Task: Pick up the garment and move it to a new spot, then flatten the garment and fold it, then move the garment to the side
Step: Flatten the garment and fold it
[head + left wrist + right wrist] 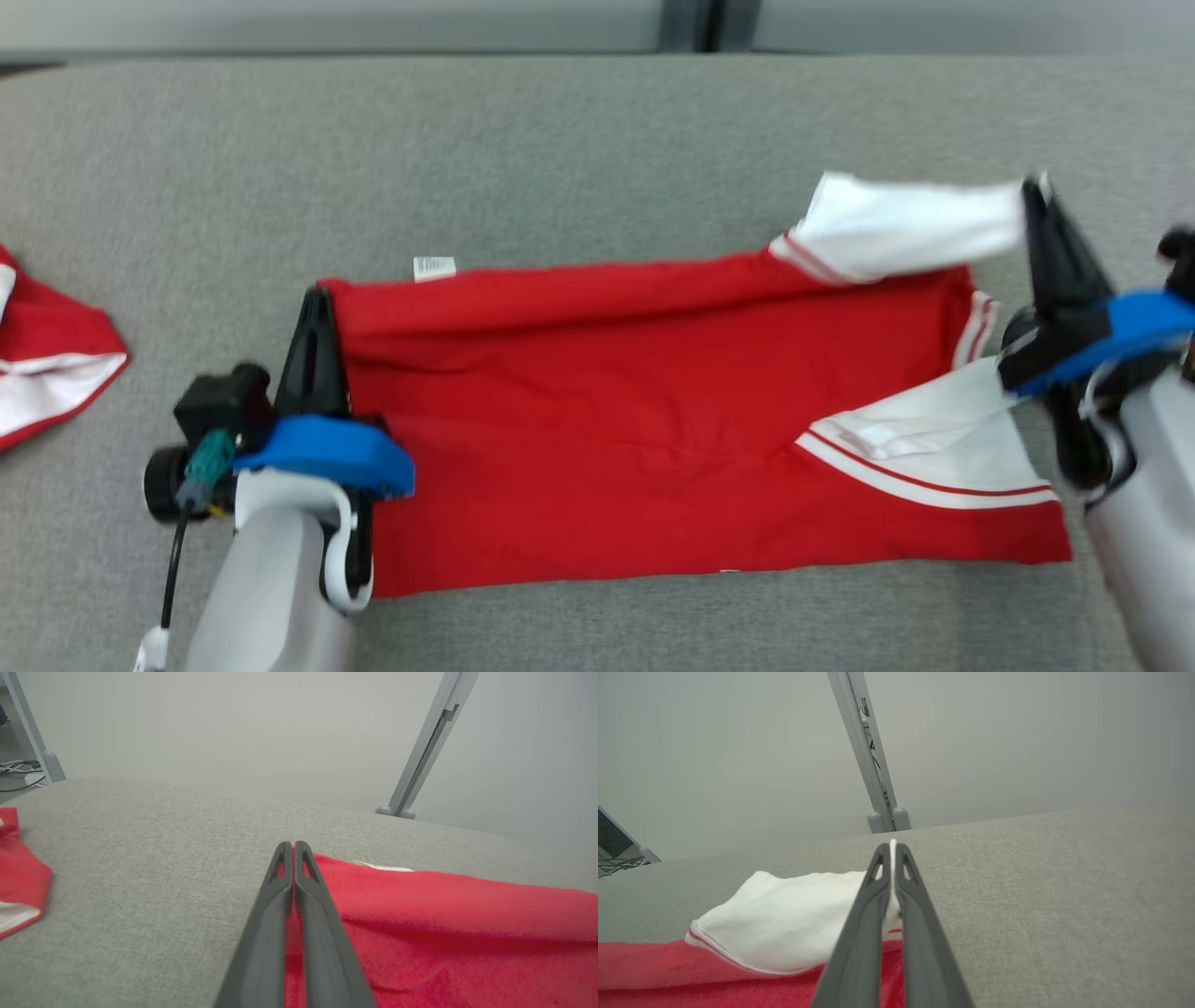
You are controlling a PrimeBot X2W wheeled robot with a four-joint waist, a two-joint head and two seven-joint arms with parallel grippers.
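A red garment (607, 420) with white sleeves and red-striped trim lies spread on the grey table (560, 149). My left gripper (316, 301) is shut on the garment's far left corner; in the left wrist view the closed fingers (275, 914) pinch red cloth (444, 933). My right gripper (1036, 191) is shut on the far white sleeve (906, 229), lifted off the table. In the right wrist view the white sleeve (784, 914) is squeezed between the closed fingers (915, 924). The near white sleeve (943, 448) lies flat on the red cloth.
A second red and white garment (42, 369) lies at the table's left edge, also the red cloth (18, 882) at the left of the left wrist view. A small white label (434, 268) pokes from the garment's far edge. Grey frame posts (430, 742) stand behind the table.
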